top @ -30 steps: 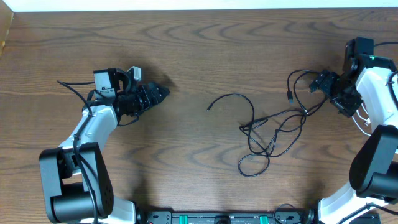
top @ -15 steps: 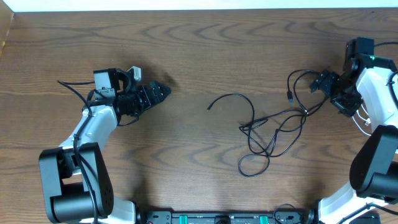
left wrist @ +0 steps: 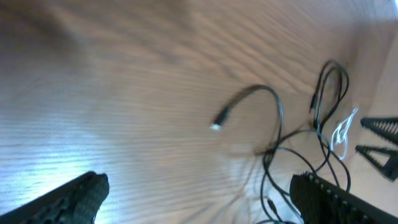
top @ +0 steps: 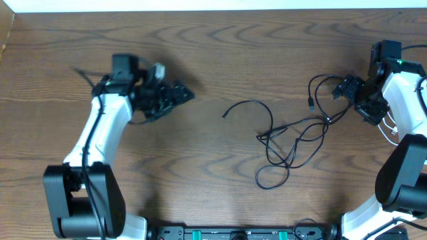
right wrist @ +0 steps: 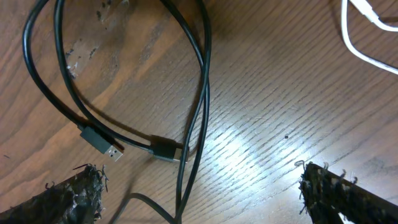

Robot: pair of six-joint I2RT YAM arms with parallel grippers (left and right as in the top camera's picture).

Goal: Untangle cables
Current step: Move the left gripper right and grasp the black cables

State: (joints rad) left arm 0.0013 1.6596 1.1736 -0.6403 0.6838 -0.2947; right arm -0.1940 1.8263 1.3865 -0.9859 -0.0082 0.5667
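Sprawling black cables (top: 267, 136) on table (top: 200, 53)

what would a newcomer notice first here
The loose snarl of black cables right of centre on the table draws the eye, one plug end curling out leftward. Both arms flank it with open grippers: the left gripper well clear, the right gripper over the loops by a white cable.

The dark wooden counter (top: 200, 53) is carrying a loose knot of black cables (top: 287, 137), which is lying right of its middle. One free end (top: 224, 115) is curling out leftward over bare wood. Another loop is reaching toward the right edge, where a flat plug (right wrist: 102, 142) and a second plug (right wrist: 165, 151) are resting just beside each other. A thin white cable (right wrist: 344, 25) is lying nearby.
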